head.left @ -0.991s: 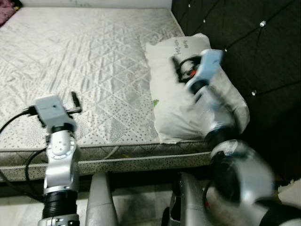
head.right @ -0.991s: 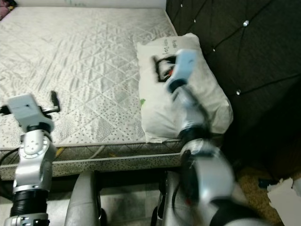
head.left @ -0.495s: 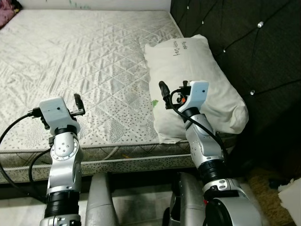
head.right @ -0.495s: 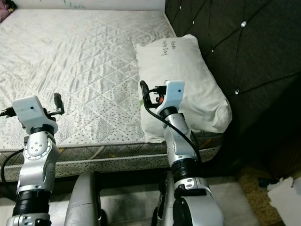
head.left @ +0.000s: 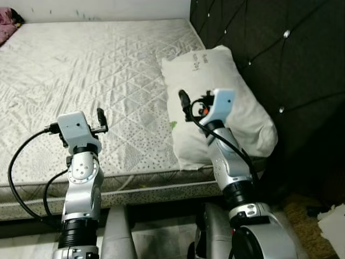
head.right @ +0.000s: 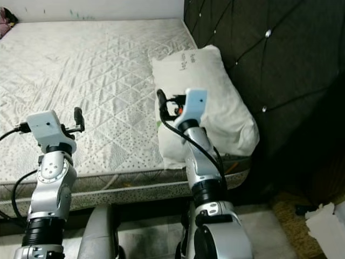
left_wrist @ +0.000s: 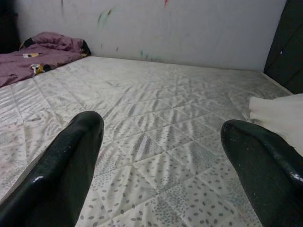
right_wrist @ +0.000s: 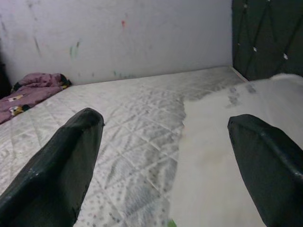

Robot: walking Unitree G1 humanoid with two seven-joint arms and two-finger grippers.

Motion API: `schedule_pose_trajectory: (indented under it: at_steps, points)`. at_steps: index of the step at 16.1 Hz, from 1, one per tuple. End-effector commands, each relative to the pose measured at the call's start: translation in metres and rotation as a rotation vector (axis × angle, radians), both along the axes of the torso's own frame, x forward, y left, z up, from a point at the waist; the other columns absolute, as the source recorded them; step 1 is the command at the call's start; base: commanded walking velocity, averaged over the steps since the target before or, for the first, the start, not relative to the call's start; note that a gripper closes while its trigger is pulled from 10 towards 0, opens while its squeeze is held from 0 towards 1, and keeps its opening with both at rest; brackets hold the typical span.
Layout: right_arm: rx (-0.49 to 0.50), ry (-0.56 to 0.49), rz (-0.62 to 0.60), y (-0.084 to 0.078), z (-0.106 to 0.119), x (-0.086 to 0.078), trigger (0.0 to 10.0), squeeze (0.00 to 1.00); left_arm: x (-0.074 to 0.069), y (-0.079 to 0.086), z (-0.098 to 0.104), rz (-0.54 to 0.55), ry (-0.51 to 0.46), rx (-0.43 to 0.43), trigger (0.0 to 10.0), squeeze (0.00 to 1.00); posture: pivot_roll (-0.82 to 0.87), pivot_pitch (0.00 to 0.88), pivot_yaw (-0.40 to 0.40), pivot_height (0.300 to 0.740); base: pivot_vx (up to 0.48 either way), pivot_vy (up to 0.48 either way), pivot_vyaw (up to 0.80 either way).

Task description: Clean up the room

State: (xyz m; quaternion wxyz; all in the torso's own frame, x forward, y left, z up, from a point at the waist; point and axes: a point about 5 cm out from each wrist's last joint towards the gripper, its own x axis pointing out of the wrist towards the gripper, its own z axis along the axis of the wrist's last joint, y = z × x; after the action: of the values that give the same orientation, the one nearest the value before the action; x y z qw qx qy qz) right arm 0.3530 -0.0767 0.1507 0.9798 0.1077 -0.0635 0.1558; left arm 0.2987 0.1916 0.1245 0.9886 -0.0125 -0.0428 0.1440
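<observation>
A white pillow [head.left: 237, 97] with dark writing on it lies at the right end of the bare quilted mattress [head.left: 97, 65], against the dark headboard. My right gripper [head.left: 186, 108] is held up over the pillow's near left edge, open and empty; in the right wrist view its fingers [right_wrist: 61, 161] frame the pillow [right_wrist: 227, 156] and the mattress. My left gripper [head.left: 101, 120] hovers above the mattress's near edge, also open with nothing in it, its fingers [left_wrist: 66, 161] spread wide over the quilting.
A purple bundle of cloth [left_wrist: 42, 52] lies at the mattress's far left corner by the marked white wall. The tufted black headboard [head.left: 280, 54] runs along the right. Something white [head.left: 331, 221] lies on the floor at the lower right.
My right arm has drawn back from its reach over the pillow and is now moving by the pillow's left edge. The camera has shifted slightly; the left arm has barely moved.
</observation>
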Motion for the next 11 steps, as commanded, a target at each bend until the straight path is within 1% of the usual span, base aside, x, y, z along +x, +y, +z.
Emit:
schedule_pose_trajectory:
  at_steps: [1,4,5,6,7,9,11]
  points:
    - [0.000,-0.026,0.024,0.006,0.012,0.003,10.0,0.00,-0.001,0.000,0.000,0.005,-0.005,-0.007,10.0,0.00,0.01,0.000,-0.042,0.670,0.000,0.000,0.00]
    - [-0.003,-0.018,0.011,0.002,0.011,0.005,10.0,0.00,-0.001,0.000,0.000,0.005,-0.007,-0.006,10.0,0.00,0.01,0.000,-0.041,0.700,0.000,0.000,0.00]
    - [-0.004,-0.013,0.002,0.000,0.010,0.005,10.0,0.00,-0.001,0.000,0.000,0.002,-0.006,-0.001,10.0,0.00,0.00,0.000,-0.039,0.720,0.000,0.000,0.00]
    - [-0.005,-0.013,0.000,0.000,0.010,0.005,10.0,0.00,0.000,-0.001,-0.001,0.002,0.007,-0.027,10.0,0.00,0.00,0.000,-0.038,0.735,0.000,0.000,0.00]
    - [-0.006,-0.014,-0.002,-0.001,0.011,0.005,10.0,0.00,0.000,-0.001,-0.003,0.017,0.031,-0.011,10.0,0.00,0.00,0.000,-0.038,0.740,0.000,0.000,0.00]
    - [-0.013,-0.013,-0.011,-0.003,0.011,0.006,10.0,0.00,0.001,-0.004,-0.005,0.006,0.045,-0.013,10.0,0.00,-0.01,0.000,-0.040,0.740,0.000,0.000,0.00]
    - [-0.020,-0.010,-0.017,-0.005,0.011,0.007,10.0,0.00,0.002,-0.005,-0.006,0.026,0.065,0.006,10.0,0.00,-0.01,0.000,-0.043,0.740,0.000,0.000,0.00]
